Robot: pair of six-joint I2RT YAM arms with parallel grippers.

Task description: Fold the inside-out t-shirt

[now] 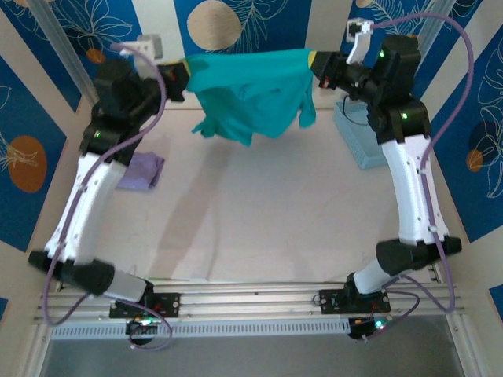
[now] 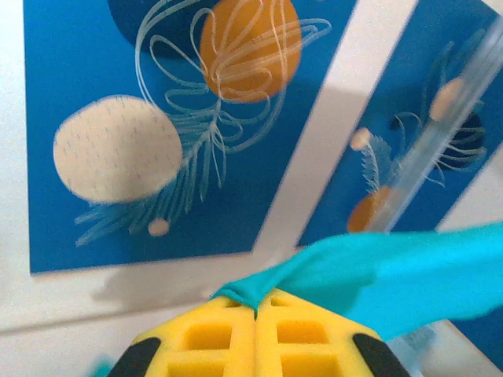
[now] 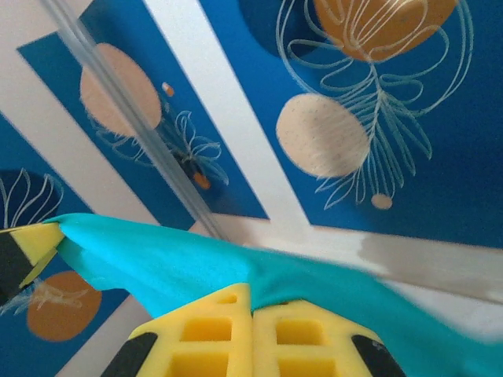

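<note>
The shirt (image 1: 251,90) hangs in the air at the 12 o'clock side of the top view, stretched by its upper edge between the two hands, clear of the desk (image 1: 259,212). Its body sags in loose folds, lowest toward 11 o'clock, and one sleeve droops at its 3 o'clock end. The left hand (image 1: 179,77) is clamped on the 9 o'clock corner and the right hand (image 1: 318,67) on the 3 o'clock corner. A lavender cloth (image 1: 141,169) lies on the desk at 9 o'clock, beside the left arm. A blue bin (image 1: 361,137) sits at 2 o'clock, under the right arm.

In the left wrist view, the left hand (image 2: 255,310) sits at 6 o'clock, its yellow fingers (image 2: 212,338) pressed together with a pinch of shirt (image 2: 409,271) between them. The cloth runs off taut toward 3 o'clock, with the patterned wall (image 2: 118,78) behind.

In the right wrist view, the right hand (image 3: 251,302) is at 6 o'clock, its jaws closed on the shirt (image 3: 173,263). The cloth stretches toward 9 o'clock, where the left hand's (image 3: 31,239) yellow tip grips its far corner.
</note>
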